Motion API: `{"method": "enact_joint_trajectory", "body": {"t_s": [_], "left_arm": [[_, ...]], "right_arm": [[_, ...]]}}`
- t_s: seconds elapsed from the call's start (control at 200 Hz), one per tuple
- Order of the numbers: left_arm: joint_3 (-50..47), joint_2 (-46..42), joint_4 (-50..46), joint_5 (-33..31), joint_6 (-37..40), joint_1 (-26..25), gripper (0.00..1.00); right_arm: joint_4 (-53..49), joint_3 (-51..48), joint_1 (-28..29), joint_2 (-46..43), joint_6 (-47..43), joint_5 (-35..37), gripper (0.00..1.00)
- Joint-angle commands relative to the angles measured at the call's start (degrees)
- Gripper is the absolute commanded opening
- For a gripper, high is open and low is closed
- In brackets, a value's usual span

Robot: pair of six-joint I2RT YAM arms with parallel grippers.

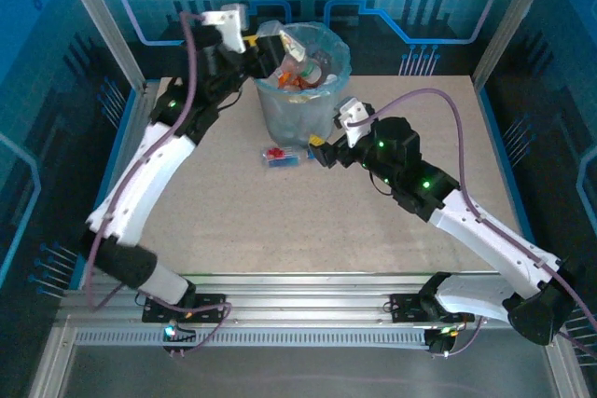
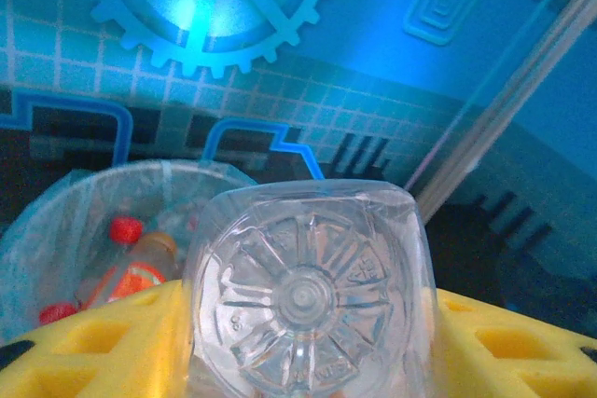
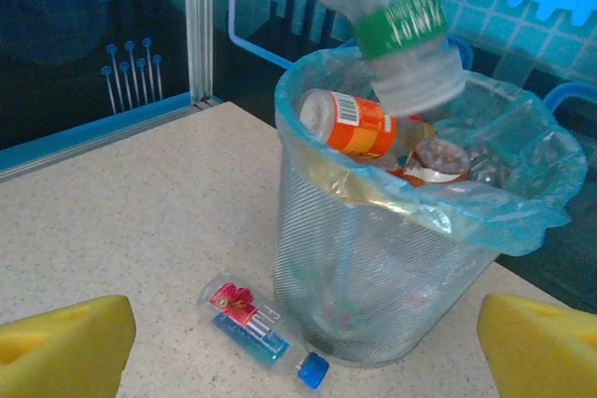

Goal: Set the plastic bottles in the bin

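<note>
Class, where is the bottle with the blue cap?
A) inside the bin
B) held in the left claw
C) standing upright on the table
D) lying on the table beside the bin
D: the blue-capped bottle lies on its side on the table, close beside the bin.

The left arm and right arm match: curved white shells between black joints, with black bases at the rail. Green lights glow on joints farther from the rail. A mauve cable loops along each arm. White camera blocks cap the wrists. The fingers are yellow blocks with square recesses.
</note>
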Motion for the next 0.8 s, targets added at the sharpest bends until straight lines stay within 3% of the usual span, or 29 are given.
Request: {"method": "enact_joint_trajectory", "body": {"t_s": [0.0, 0.26, 0.365, 0.42, 0.555, 0.795], "left_arm": [[7.32, 8.25, 5.19, -4.41, 2.79, 0.94, 0.58], [33.69, 33.42, 0.69, -1.31, -3.54, 3.64, 0.6], [43.35, 40.5, -3.27, -1.46, -4.36, 4.04, 0.76], [43.8, 41.38, -2.94, -1.65, -4.95, 4.13, 0.83], [40.74, 39.81, -1.44, -4.07, -5.58, 4.31, 0.87], [35.08, 34.56, 0.14, -9.09, -5.07, 4.48, 0.83]], "right_arm": [[0.35, 2.92, -0.73, 1.55, 0.08, 1.43, 0.96], [-2.37, 6.08, -1.66, 3.94, -0.74, 0.42, 0.96], [-3.2, 5.85, -2.05, 2.99, -1.16, 0.6, 0.95], [-3.74, 5.62, -2.38, 2.24, -1.31, 0.76, 0.95], [-4.26, 4.66, -3.35, 0.56, -1.27, 0.88, 0.95], [-5.33, 4.61, -3.95, -0.39, -0.64, 0.56, 0.95]]}}
